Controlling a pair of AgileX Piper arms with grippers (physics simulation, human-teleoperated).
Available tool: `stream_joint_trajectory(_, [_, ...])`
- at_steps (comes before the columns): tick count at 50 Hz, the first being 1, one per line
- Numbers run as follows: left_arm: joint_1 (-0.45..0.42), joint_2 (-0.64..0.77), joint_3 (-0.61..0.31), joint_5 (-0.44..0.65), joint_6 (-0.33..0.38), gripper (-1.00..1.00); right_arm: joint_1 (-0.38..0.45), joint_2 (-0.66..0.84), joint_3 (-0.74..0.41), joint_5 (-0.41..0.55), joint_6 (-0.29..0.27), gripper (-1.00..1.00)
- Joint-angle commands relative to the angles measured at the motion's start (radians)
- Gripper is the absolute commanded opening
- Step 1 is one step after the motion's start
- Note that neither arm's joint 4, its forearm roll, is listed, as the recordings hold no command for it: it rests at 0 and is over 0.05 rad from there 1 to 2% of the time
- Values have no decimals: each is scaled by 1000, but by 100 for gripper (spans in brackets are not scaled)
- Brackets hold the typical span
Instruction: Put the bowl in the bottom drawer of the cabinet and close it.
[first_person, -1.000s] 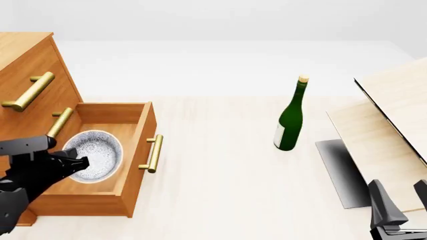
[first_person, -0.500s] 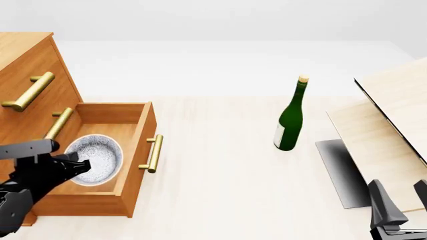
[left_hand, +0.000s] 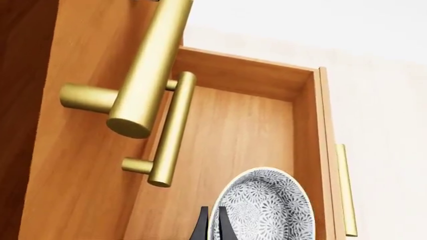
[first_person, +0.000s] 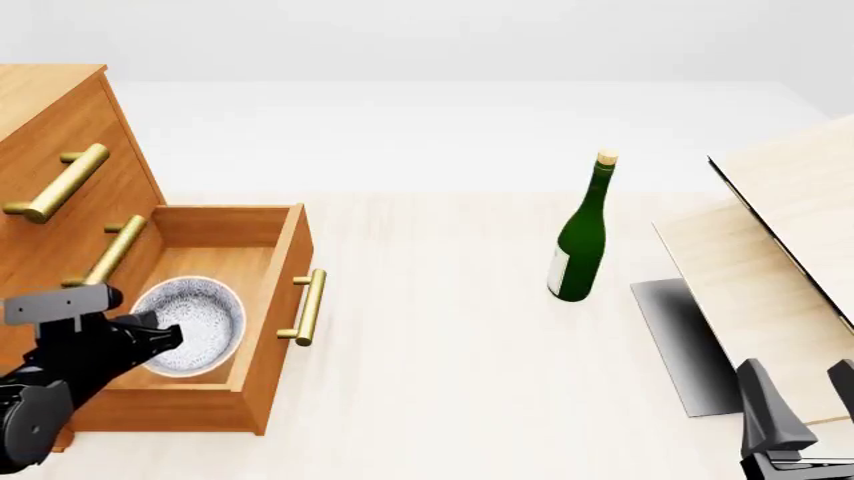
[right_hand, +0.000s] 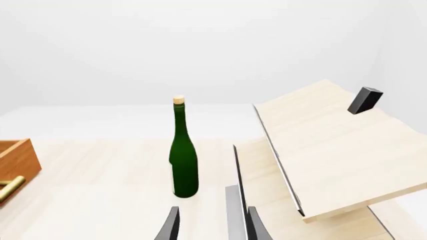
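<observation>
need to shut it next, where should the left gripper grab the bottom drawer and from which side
Probably the brass bar handle on the front panel of the bottom drawer. It stands off the panel on two posts, so fingers can close across the bar from the open table side. The left gripper is at the bowl inside the drawer.

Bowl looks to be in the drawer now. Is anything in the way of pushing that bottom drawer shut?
Nothing visible blocks it. The small white speckled bowl sits inside the open orange-brown bottom drawer, below its walls. Only the left gripper, pinching the bowl's rim, reaches into the drawer. The green bottle stands well off to the right.
</observation>
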Motion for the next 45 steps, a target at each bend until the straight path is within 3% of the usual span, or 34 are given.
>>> stream_joint_trajectory(1, [11, 28, 1, -28, 6, -100, -2, -2, 0, -3, 9, 100])
stream_joint_trajectory(18, [4, 59, -6, -36, 7, -100, -2, -2, 0, -3, 9, 100])
stream_joint_trajectory(19, [3, 65, -6, -39, 5, 100, -2, -2, 0, -3, 9, 100])
stream_joint_trajectory(45, [1, 31, -5, -13, 3, 100, -2, -2, 0, -3, 9, 100])
